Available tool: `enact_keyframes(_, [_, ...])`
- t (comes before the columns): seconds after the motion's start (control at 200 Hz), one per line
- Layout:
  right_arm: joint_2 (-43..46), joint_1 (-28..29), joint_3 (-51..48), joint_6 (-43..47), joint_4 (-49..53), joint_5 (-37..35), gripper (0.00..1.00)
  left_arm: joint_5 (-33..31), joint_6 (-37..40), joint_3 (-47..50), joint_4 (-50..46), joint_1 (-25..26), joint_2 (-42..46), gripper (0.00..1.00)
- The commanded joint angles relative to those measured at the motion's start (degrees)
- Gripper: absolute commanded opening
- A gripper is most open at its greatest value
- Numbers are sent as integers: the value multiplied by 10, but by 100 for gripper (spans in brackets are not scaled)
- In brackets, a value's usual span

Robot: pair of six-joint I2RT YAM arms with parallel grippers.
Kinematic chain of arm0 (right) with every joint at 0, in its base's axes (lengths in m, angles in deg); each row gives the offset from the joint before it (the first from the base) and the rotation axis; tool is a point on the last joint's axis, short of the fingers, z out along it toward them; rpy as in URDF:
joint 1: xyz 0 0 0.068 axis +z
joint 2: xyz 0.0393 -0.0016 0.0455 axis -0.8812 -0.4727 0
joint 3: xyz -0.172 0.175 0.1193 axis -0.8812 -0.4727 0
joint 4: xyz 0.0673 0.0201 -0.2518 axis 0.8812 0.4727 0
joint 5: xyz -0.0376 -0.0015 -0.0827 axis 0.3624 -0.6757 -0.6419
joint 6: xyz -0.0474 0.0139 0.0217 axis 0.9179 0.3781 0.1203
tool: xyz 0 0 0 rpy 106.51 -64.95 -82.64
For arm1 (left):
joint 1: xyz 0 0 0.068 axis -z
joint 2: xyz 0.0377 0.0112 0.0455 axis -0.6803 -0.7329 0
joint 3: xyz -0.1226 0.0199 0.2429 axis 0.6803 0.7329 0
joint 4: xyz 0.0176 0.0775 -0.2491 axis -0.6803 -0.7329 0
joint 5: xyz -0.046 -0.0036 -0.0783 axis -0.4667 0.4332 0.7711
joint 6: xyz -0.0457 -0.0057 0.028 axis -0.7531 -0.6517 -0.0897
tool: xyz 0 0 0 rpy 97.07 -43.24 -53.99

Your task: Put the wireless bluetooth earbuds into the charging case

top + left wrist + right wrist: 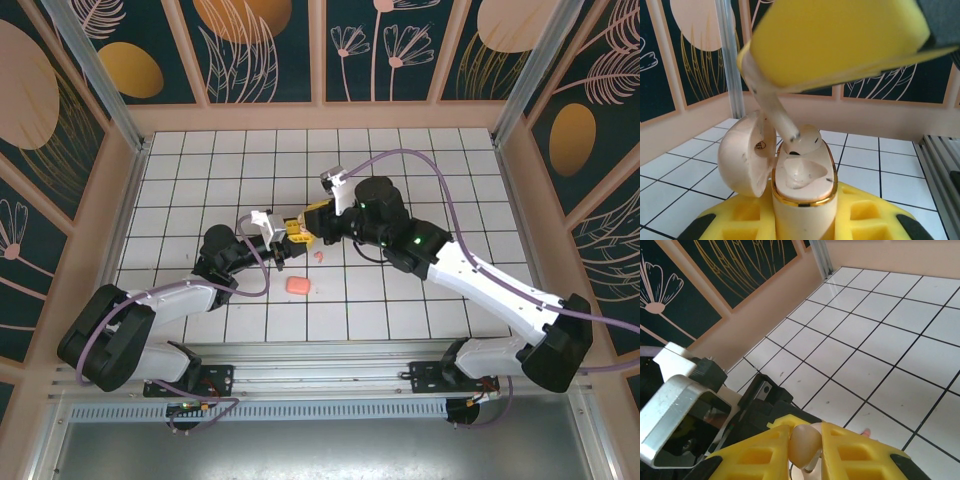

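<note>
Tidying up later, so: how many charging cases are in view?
2. A beige case, lid open, sits clamped in the left gripper; a salmon case lies on the tiles, just below that gripper in the top view. More may be hidden.

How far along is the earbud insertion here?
Done: beige charging case is open, gripped by left pincer. In hand: right pincer holds a beige earbud, stem tip at the case's slots, not seated. Remaining: seat it; a pink earbud and pink case lie on the tiles.
</note>
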State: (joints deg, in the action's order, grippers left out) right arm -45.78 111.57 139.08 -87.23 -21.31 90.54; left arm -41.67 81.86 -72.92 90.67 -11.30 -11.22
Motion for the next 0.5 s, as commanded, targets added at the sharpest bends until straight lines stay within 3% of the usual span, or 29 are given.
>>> enact_keyframes(0.0, [0,6,-13,5,-33,9,20,0,-16,-15,35,3,-5,4])
enact_keyframes(0.495, [5,6,-38,-8,-54,31,21,-5,-39,-22,60,3,-12,4])
